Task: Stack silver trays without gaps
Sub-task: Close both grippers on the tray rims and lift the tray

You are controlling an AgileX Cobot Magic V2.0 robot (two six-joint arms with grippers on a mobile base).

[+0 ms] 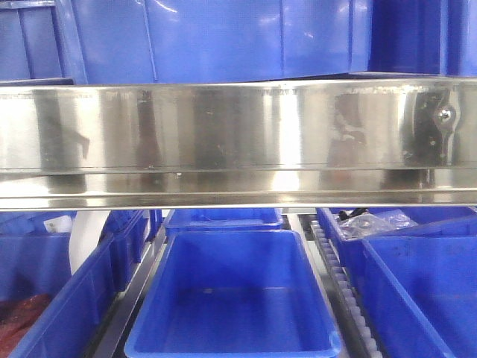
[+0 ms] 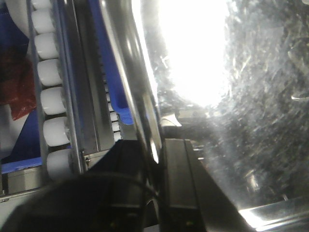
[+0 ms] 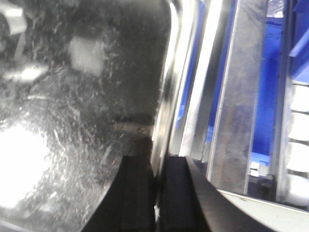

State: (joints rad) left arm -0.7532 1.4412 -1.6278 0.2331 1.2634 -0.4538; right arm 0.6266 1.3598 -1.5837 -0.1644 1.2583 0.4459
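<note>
Left gripper [image 2: 152, 186] and right gripper [image 3: 155, 193], both black, each clamp tight on the rolled rim of a shallow, scratched stainless-steel tray [image 2: 251, 125].
The tray lies just beside white plastic rollers [image 2: 53, 101] and blue plastic bins [image 3: 270, 87].

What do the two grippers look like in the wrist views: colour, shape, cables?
Both are matte black. The left gripper has two flat, blocky fingers, with a thin dark cable looping across its body. The right gripper shows matching flat black fingers; no markings visible on either.
</note>
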